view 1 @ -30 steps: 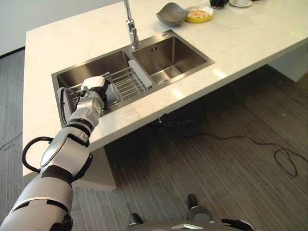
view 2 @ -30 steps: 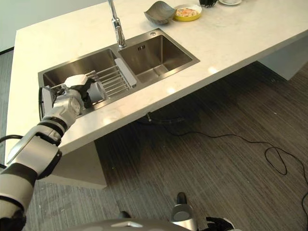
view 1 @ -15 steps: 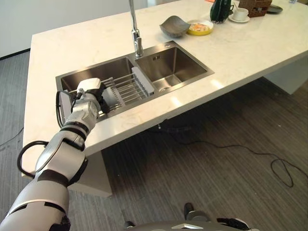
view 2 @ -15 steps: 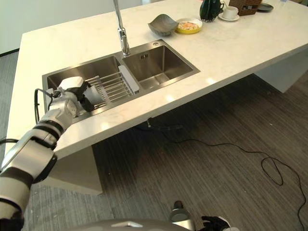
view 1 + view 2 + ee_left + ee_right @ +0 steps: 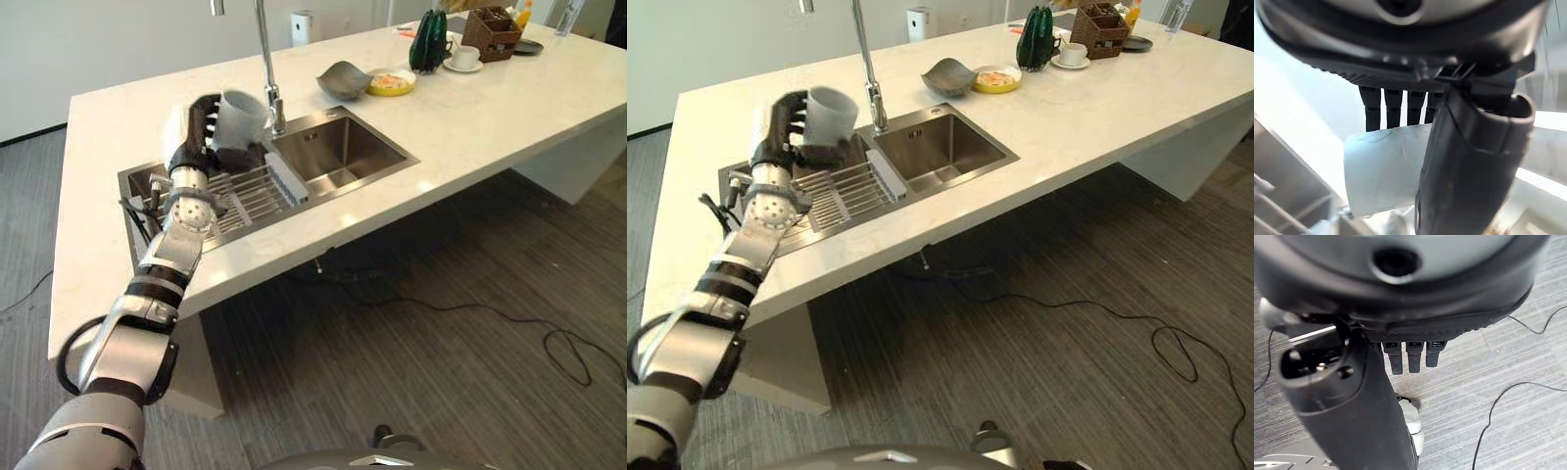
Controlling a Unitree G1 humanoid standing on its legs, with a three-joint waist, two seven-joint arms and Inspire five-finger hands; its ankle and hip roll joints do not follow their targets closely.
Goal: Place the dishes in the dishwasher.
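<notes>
- Fingers (image 5: 1393, 105) + thumb of left hand (image 5: 201, 132): curled round white cup (image 5: 240, 117), held up above rack (image 5: 245, 191) in left sink basin (image 5: 147, 181), near tap (image 5: 265, 59).
- Right hand (image 5: 1352, 396): fingers straight, holds nothing, over floor (image 5: 1508, 333).
- Far on counter (image 5: 490, 108): grey bowl (image 5: 343, 78), yellow bowl (image 5: 392, 82).

Item count, table and sink
One white cup (image 5: 241, 117) in air, one rack (image 5: 240, 193), two sink basins (image 5: 343, 147), one tap (image 5: 266, 59). Far end: one grey bowl (image 5: 343, 78), one yellow dish (image 5: 392, 82), one dark green jug (image 5: 428, 42), one cup on saucer (image 5: 463, 58), one brown caddy (image 5: 492, 32).
</notes>
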